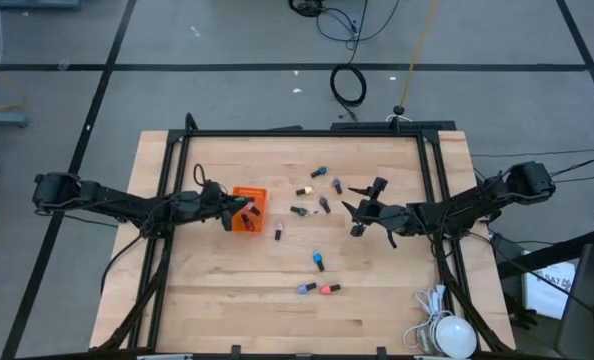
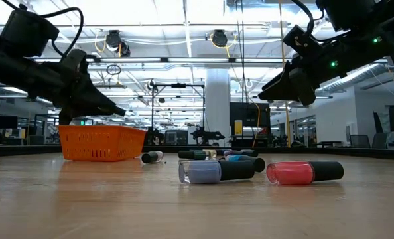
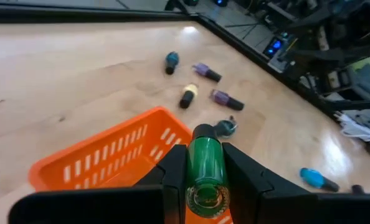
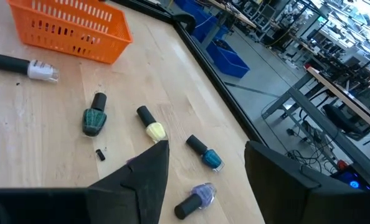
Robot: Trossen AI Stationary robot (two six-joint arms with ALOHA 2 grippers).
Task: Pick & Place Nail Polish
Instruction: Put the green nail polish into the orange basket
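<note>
My left gripper (image 1: 239, 206) is shut on a green nail polish bottle (image 3: 205, 167) above the orange mesh basket (image 1: 249, 222), which stands left of the table's middle. The basket also shows in the left wrist view (image 3: 104, 158). My right gripper (image 1: 360, 212) is open and empty, up off the table at the right of the scattered bottles. Lying on the wood are a yellow bottle (image 4: 152, 127), a dark green one (image 4: 94, 119), a teal one (image 4: 206, 155), a purple one (image 4: 196, 199) and a white one (image 4: 30, 67). My left gripper pinches the green bottle's glass body (image 3: 205, 158) between its two fingers (image 3: 172, 174). The bottle lies along the fingers, with its dark cap (image 3: 203, 132) sticking out past the fingertips. The fingers come from the table's left, slanting down. The bottle is lifted clear over the basket.
Nearer the front edge lie a blue bottle (image 1: 319, 261), a lavender one (image 2: 207, 171) and a pink one (image 2: 302, 172). A black frame (image 1: 307, 133) runs around the tabletop. A white cable and a round white thing (image 1: 447, 332) lie at the front right corner.
</note>
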